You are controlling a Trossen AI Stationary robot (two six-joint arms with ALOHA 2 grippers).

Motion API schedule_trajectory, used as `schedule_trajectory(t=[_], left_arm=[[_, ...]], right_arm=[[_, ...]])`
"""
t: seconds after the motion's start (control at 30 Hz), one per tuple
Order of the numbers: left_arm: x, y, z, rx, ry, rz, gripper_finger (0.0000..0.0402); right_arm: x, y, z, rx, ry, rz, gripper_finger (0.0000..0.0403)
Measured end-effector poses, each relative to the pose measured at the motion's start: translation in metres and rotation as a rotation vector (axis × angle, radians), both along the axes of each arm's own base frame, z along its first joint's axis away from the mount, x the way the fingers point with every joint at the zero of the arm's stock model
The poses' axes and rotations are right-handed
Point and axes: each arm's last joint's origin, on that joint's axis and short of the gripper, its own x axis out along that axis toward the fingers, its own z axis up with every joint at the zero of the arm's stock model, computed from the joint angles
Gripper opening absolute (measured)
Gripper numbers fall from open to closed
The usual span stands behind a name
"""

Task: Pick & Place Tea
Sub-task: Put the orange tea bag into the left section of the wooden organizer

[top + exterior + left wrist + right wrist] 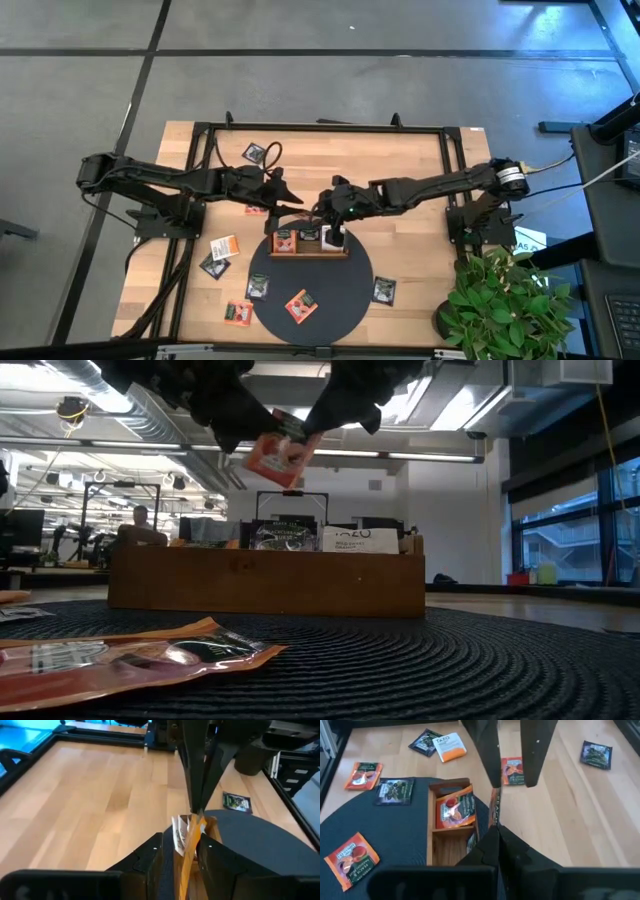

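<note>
Orange sachet [278, 452] pinched by one gripper above tray [266, 582]: right gripper [495, 831] clenched on it, left gripper [181, 851] still open around it. Once both grip, release one side only, lower over tray's edge compartment.

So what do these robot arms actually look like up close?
Both are slim, dark, jointed arms, near black, bolted at opposite sides of the table. The right arm has a round silver-and-black joint near its base, with pale cables trailing off. Each ends in a gripper, left and right, with two flat, dark, tapering fingers.
</note>
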Motion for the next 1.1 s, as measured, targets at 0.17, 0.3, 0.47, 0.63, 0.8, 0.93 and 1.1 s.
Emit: schedule_trajectory(t=[0.17,0.3,0.47,0.63,0.8,0.93,1.1], left_arm=[[0.0009,-0.0008,0.0019,-0.016,-0.022,-0.025,0.0116],[0.0013,-0.0013,0.0025,-0.019,-0.029,-0.033,0.0112],[0.0032,-0.0013,0.0009,-0.019,-0.027,-0.033,0.0083],[0.0043,-0.0014,0.0039,-0.022,-0.060,-0.042,0.0049],[0.0047,-0.0043,0.0032,-0.047,-0.056,-0.094,0.0025],[0.0068,-0.0068,-0.0001,-0.050,-0.042,-0.100,0.0004],[0.0078,-0.0053,-0.0042,-0.022,-0.014,-0.058,0.0002]], right_arm=[[0.0002,0.0000,0.0002,0.000,0.001,0.000,0.0008],[0.0003,0.0000,0.0004,0.001,-0.001,-0.001,0.0008],[0.0001,0.0000,0.0001,0.000,0.003,-0.001,0.0009],[-0.0003,-0.0001,-0.0003,0.000,0.008,-0.002,0.0009],[-0.0003,-0.0001,-0.0003,0.000,0.009,-0.002,0.0009],[-0.0003,-0.0001,-0.0005,-0.001,0.010,-0.001,0.0009],[-0.0005,-0.0002,-0.0010,-0.004,0.015,-0.002,0.0009]])
